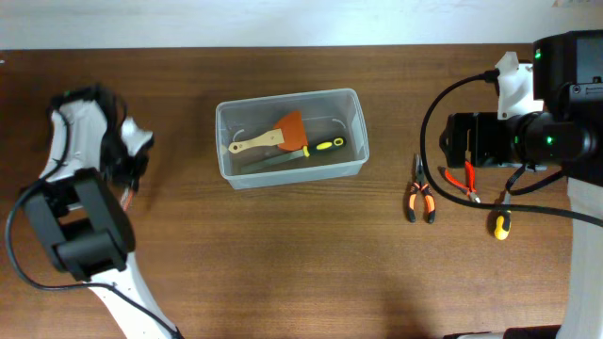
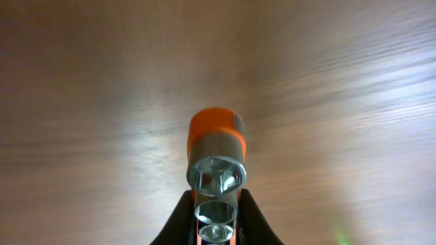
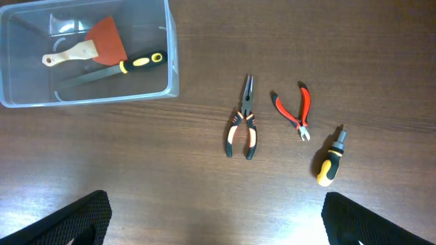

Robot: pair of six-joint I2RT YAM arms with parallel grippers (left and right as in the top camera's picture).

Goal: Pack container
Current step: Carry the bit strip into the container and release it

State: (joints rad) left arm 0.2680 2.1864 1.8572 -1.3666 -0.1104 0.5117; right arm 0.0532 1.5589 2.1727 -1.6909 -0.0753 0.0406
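The container (image 1: pixel 294 175) is a clear plastic bin at the table's middle back; it also shows in the right wrist view (image 3: pixel 172 68). Inside lie an orange scraper with a wooden handle (image 1: pixel 283 132) and a long tool with a yellow-black handle (image 1: pixel 325 146). My left gripper (image 1: pixel 129 177) is far left of the bin. In the left wrist view it (image 2: pixel 216 219) is shut on an orange-banded row of metal sockets (image 2: pixel 216 153) above bare wood. My right gripper (image 3: pixel 216 211) is wide open and empty, right of the bin (image 1: pixel 462 151).
Orange-black pliers (image 1: pixel 420 195) (image 3: pixel 242 126), red cutters (image 1: pixel 461 179) (image 3: pixel 296 112) and a stubby yellow-black screwdriver (image 1: pixel 500 224) (image 3: pixel 329 163) lie on the table under the right arm. The table's back edge runs behind the bin.
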